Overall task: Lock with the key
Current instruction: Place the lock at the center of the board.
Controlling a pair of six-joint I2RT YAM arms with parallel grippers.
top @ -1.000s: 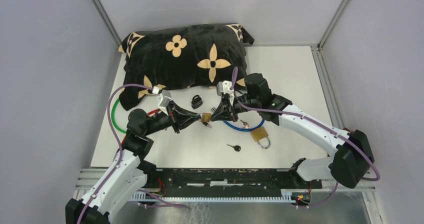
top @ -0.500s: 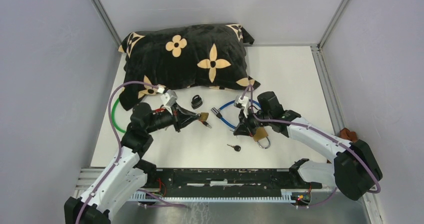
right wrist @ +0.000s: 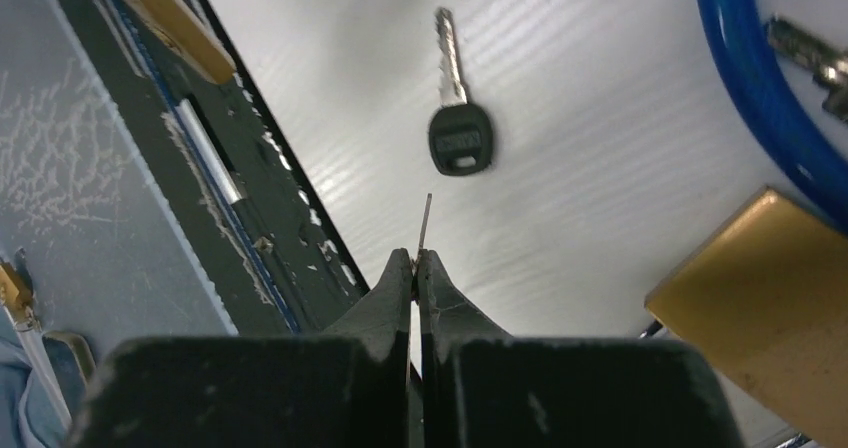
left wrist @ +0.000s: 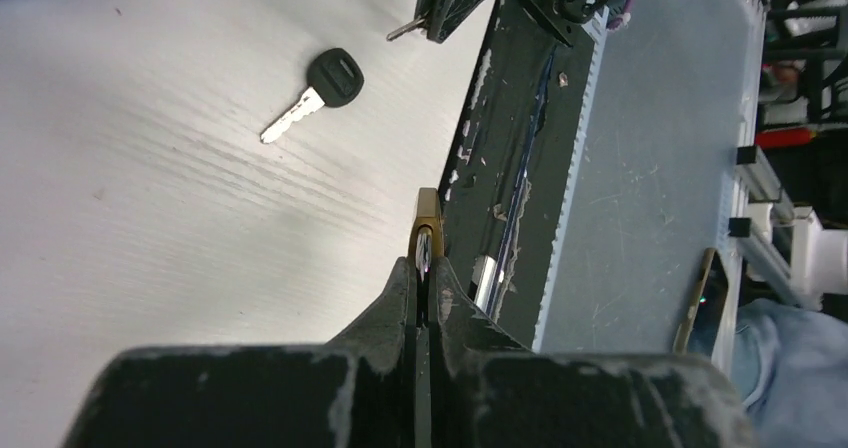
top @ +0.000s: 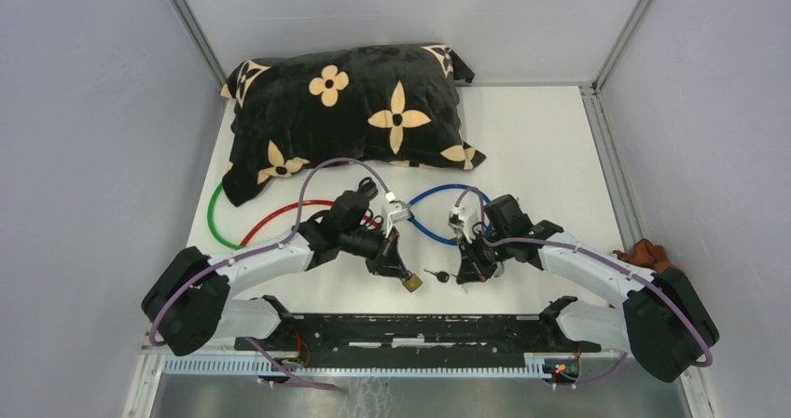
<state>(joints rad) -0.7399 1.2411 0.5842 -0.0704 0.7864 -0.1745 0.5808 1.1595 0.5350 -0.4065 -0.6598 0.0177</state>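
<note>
My left gripper (top: 399, 271) is shut on a small brass padlock (top: 410, 285), held just above the table's near edge. In the left wrist view the padlock (left wrist: 429, 223) shows edge-on between the closed fingers. My right gripper (top: 464, 278) is shut on a thin key blade (right wrist: 426, 223) that sticks out past its tips. A loose black-headed key (top: 437, 274) lies on the white table between the two grippers, just ahead of the right one (right wrist: 458, 128). A second brass padlock (right wrist: 760, 298) lies by the right gripper.
A blue cable lock (top: 434, 215), a red cable (top: 298, 215) and a green cable (top: 219, 222) lie mid-table. A black flowered pillow (top: 345, 110) fills the back. The black rail (top: 420, 329) runs along the near edge. A rust-coloured cloth (top: 644, 250) sits far right.
Both arms have come down toward the near edge. The left carried its padlock right and nearer; the right moved right and nearer, to beside the loose key.
</note>
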